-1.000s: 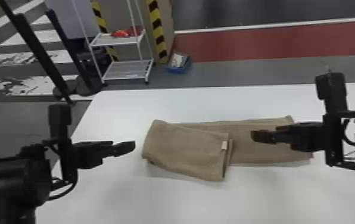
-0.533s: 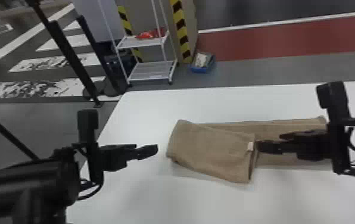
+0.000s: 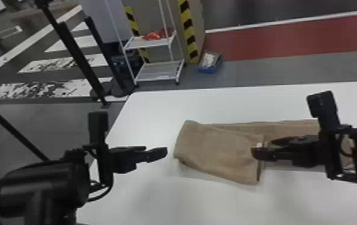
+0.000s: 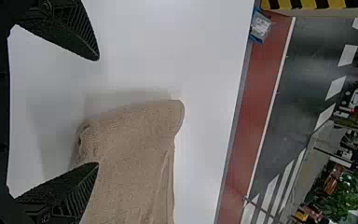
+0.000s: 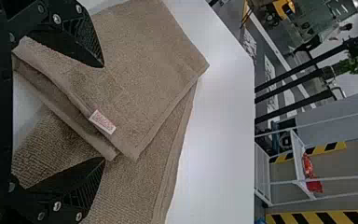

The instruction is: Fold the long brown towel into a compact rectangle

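Right gripper (image 5: pixel 104 112) has shifted left, over the flap's label (image 5: pixel 102 122); open, empty. Brown towel (image 3: pixel 219 149) lies under it, fold end just beside left gripper (image 4: pixel 98 111), also open. Risk: skewed flap, so a shallow pinch may slip or set a crooked fold.

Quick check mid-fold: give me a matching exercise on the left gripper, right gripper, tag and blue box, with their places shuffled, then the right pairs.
Things:
1. left gripper
2. right gripper
3. tag
4. blue box

Places:
A. at the edge of the folded-over layer of the towel
B. on the floor, beyond the table
C. above the towel, jaws apart
D. by the towel's left end, jaws apart

Right pairs: 1-D, 2-C, 3-A, 4-B
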Tool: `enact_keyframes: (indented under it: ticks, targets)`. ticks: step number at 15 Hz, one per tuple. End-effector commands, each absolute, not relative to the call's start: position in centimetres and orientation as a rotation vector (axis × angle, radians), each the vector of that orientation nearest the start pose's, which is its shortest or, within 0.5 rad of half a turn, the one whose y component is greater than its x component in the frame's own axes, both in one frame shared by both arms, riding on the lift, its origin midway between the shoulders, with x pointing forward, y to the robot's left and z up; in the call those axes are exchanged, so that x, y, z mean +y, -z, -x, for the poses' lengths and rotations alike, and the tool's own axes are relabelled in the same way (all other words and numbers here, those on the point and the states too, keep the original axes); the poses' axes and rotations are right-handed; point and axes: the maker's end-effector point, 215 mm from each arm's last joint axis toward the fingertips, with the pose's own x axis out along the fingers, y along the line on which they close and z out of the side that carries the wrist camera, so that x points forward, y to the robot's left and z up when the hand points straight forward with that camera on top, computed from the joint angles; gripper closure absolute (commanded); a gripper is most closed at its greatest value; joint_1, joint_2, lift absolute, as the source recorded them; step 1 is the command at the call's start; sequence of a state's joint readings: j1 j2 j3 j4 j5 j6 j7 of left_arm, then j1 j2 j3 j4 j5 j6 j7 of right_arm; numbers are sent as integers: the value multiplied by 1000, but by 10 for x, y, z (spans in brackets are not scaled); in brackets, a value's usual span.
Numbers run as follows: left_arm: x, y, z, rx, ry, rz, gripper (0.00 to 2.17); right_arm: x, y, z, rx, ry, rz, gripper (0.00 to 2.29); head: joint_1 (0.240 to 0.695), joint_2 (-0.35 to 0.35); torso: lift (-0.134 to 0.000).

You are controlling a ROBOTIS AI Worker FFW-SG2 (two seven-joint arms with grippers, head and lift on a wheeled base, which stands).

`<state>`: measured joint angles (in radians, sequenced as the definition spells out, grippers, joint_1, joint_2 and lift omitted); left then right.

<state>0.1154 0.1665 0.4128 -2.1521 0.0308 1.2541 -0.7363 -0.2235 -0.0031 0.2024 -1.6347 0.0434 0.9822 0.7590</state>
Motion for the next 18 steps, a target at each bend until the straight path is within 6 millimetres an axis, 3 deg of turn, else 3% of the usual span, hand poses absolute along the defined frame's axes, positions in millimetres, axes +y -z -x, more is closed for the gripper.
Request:
enact_keyframes:
  ticks: [1, 6, 10, 13, 18]
  targets:
    - [332, 389, -445, 699, 277, 241, 83, 8, 425, -516, 693, -908, -114, 259, 695, 350, -123]
    - [334, 393, -440, 705, 277, 235, 83, 20, 437, -506, 724, -929, -91, 282, 695, 350, -123]
    - [335, 393, -438, 701, 277, 234, 83, 24, 433, -500, 725, -940, -88, 282, 695, 350, -123]
    - [337, 393, -439, 696, 277, 232, 83, 16, 427, -495, 762, -908, -93, 238, 695, 350, -123]
    - [335, 393, -439, 695, 284, 228, 83, 10, 446, -493, 803, -877, -63, 238, 695, 350, -123]
